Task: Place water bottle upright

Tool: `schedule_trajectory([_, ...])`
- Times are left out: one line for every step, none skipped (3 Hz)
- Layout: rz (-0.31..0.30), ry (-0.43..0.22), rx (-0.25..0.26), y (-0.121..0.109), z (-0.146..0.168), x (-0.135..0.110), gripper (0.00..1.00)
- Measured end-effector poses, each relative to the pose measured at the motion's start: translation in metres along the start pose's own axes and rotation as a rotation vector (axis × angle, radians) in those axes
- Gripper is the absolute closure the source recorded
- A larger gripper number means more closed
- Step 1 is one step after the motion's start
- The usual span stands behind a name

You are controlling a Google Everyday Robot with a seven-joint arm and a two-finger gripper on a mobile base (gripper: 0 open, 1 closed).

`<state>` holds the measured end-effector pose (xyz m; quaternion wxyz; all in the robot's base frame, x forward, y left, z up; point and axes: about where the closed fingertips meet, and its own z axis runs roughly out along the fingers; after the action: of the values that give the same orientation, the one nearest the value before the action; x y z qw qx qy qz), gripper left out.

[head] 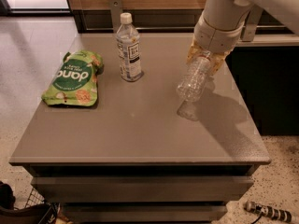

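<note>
The robot's white arm [224, 13] is reaching down from the upper right of the camera view, and the tool [206, 62] at its end is hanging over the right half of the grey worktop [140, 129], toward the back edge. The tool is clamping the water bottle [192, 80], with its tan fingers [193, 53] pressing on either side of the bottle's upper part, so the cap end is lying hidden between them. The water bottle is tilting steeply rather than standing, with its ribbed clear body slanting down and to the left from the tool and its base pointing toward the middle of the worktop. The base is appearing to hang just above the surface, and a pale shadow is showing on the worktop directly beneath it. A taller labelled bottle [129, 48] with a white cap is standing upright near the back of the worktop, well apart from the tool and to its left. A green snack pouch [74, 78] is lying flat by the left edge, near the labelled bottle but not touching it. Grey drawer fronts [140, 188] are showing below the worktop's front edge, and a speckled floor [280, 181] is spreading around the unit.
</note>
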<state>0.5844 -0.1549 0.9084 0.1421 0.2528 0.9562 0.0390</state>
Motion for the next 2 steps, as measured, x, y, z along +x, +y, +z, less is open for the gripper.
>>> schedule_trajectory([-0.066, -0.125, -0.035, -0.014, -0.032, -0.011, 1.0])
schedule_trajectory([-0.216, -0.262, -0.179, -0.037, -0.06, -0.012, 1.0])
